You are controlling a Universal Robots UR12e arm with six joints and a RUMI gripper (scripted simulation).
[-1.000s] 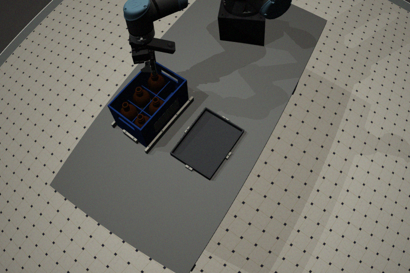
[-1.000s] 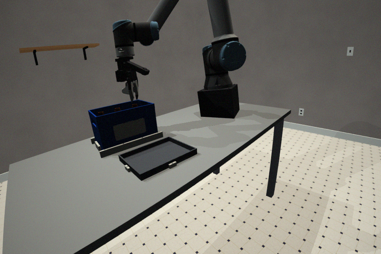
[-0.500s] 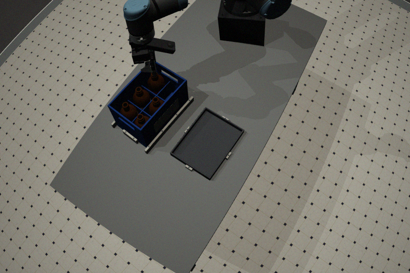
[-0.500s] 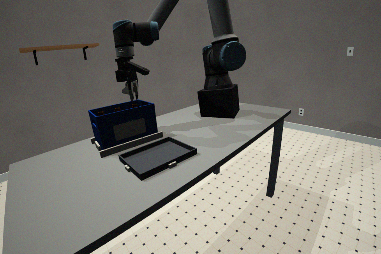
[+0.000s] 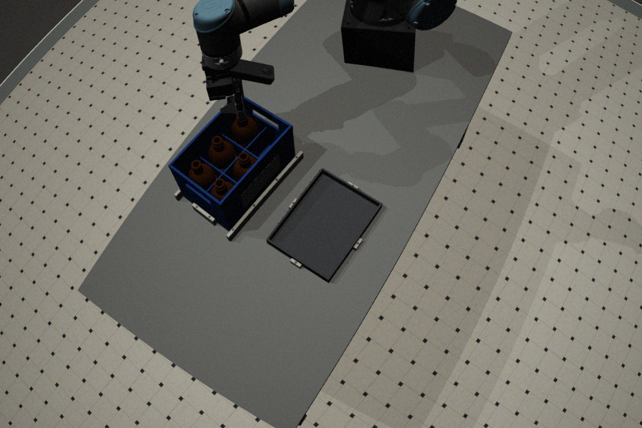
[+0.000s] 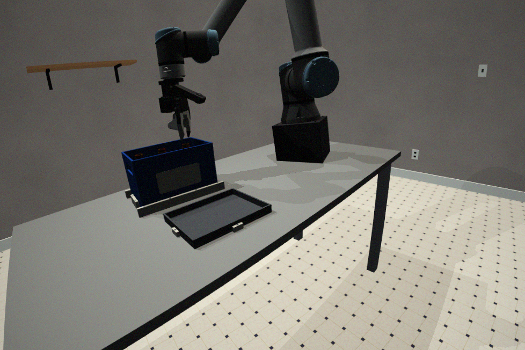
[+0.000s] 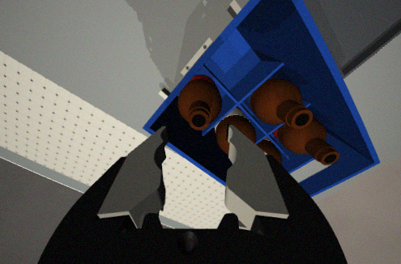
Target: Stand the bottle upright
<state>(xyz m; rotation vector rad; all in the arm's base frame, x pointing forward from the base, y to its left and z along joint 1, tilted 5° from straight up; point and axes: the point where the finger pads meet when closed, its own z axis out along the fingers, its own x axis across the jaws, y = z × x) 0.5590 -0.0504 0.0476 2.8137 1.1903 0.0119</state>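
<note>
Here, parted pincer (image 5: 239, 115) (image 6: 184, 137) (image 7: 198, 125), above blue crate's rim (image 5: 195, 184) (image 6: 174, 175) (image 7: 334, 73), tray apart (image 5: 299, 258) (image 6: 218, 239).

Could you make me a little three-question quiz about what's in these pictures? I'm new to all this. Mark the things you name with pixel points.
1. True or false: the tray (image 5: 324, 226) (image 6: 218, 216) has a bottle standing on it.

2. How many bottles are in the crate (image 5: 199, 203) (image 6: 131, 177) (image 7: 358, 117)?
A) three
B) five
C) six

3. Fill in the gap: the pincer (image 5: 235, 115) (image 6: 184, 136) (image 7: 198, 125) hangs above the ____, with nothing between its fingers.

Key: 1. false; 2. B; 3. crate
</note>
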